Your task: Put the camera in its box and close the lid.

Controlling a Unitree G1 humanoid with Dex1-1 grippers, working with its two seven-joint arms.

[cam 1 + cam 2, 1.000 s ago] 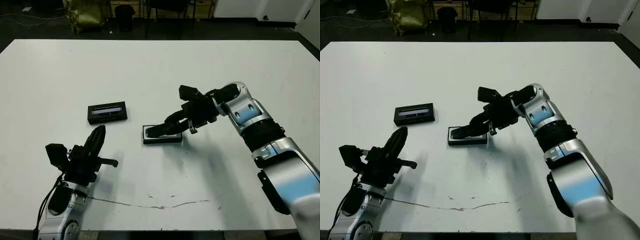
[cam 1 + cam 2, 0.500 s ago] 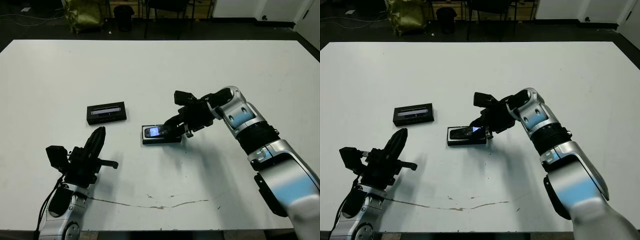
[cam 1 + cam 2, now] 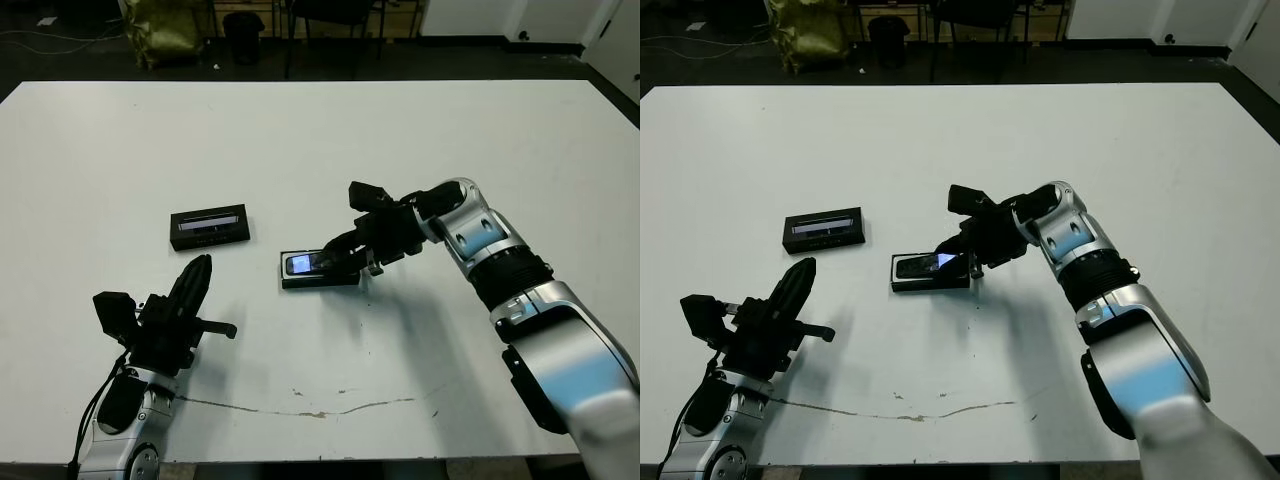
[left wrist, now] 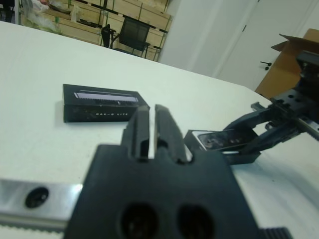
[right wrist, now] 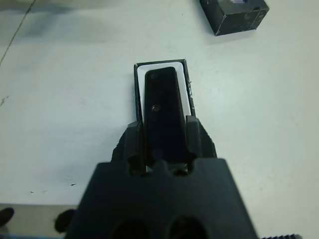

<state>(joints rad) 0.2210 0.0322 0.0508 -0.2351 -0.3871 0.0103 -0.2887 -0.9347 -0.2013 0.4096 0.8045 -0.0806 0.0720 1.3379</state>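
Right wrist view looks straight down the right tool point(image 5: 164, 139), whose two black fingers point(image 5: 133, 142) stand parted on either side of the camera point(image 5: 162, 112) — whether they touch its sides cannot be told. The camera lies lengthwise inside the box point(image 5: 138, 87), with white lining showing along both of its long edges and at the far end. From the head views, the box point(image 3: 318, 281) sits near the middle of the white tabletop point(image 3: 320, 140), and the bluish patch on the camera point(image 3: 303, 263) faces up. The lid point(image 3: 210, 226) rests flat on the tabletop, well apart from the box on the robot's left, its glossy strip uppermost. The left tool point(image 3: 192, 285) hovers above the tabletop near the front edge — its fingers nearly together, gripping nothing.
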